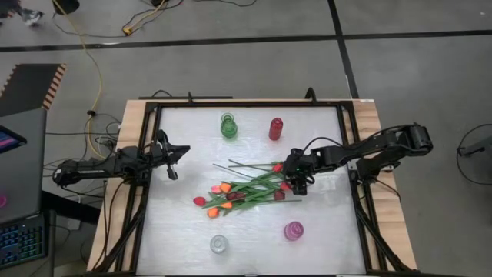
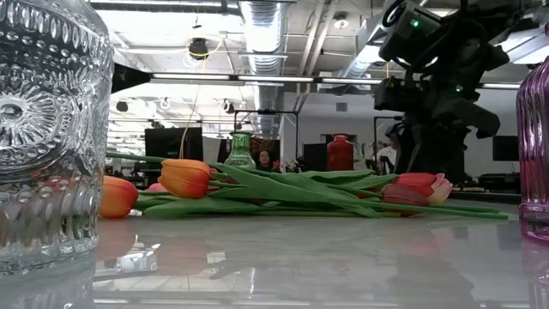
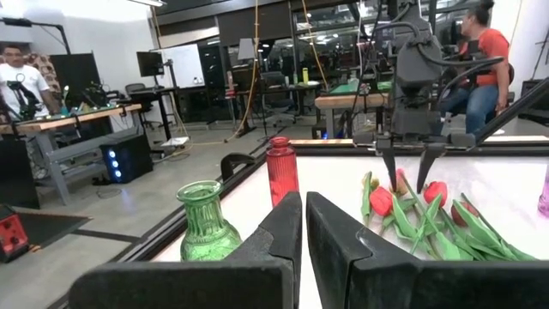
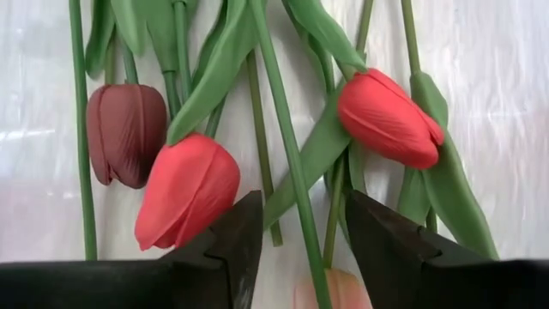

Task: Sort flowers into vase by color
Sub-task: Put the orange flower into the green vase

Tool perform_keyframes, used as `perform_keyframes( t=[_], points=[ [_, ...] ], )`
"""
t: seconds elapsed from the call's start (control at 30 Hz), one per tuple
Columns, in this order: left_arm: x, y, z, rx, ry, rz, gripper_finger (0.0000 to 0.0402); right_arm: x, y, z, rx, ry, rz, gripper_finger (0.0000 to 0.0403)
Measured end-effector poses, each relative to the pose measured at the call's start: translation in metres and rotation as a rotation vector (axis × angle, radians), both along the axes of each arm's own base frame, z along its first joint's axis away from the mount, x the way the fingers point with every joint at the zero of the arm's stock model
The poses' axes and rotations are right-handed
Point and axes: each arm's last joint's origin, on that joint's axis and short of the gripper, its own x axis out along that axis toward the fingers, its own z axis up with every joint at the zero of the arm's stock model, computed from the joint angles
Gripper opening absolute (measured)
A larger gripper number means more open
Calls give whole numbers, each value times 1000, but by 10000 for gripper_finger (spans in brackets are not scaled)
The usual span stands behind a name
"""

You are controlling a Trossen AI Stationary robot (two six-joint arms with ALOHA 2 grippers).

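The tulips (image 1: 244,190) lie in a loose heap at the table's middle, heads orange, red, pink and dark maroon, stems crossing. My right gripper (image 1: 297,185) is open and points down over the heap's right end. In the right wrist view its fingers (image 4: 300,215) stand on either side of a green stem (image 4: 287,146). A red head (image 4: 187,193) lies beside one finger, another red head (image 4: 388,116) and a maroon head (image 4: 126,133) lie farther off. My left gripper (image 1: 173,161) is shut and empty at the table's left, clear of the flowers.
Four vases stand around the heap: green (image 1: 228,125) and red (image 1: 276,128) at the far side, clear (image 1: 219,244) and pink (image 1: 294,230) at the near side. People show in the room beyond the table (image 3: 15,77).
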Motion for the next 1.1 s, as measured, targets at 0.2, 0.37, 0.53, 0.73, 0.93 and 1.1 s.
perform_keyframes(
  t=[0.2, 0.37, 0.53, 0.73, 0.93, 1.1],
  points=[
    [0, 0, 0, -1, 0, 0, 9, 0, 0, 0, 0, 1, 0, 132],
    [0, 0, 0, -2, 0, 0, 9, 0, 0, 0, 0, -1, 0, 83],
    [0, 0, 0, -2, 0, 0, 9, 0, 0, 0, 0, -1, 0, 30],
    [0, 0, 0, -2, -1, 0, 9, 3, 0, 4, 0, -13, 0, 25],
    [0, 0, 0, -3, -1, 0, 9, 15, 1, 25, 1, -51, 0, 25],
    [0, 0, 0, -2, -1, 0, 9, 24, 1, 46, -1, -67, 5, 25]
  ],
)
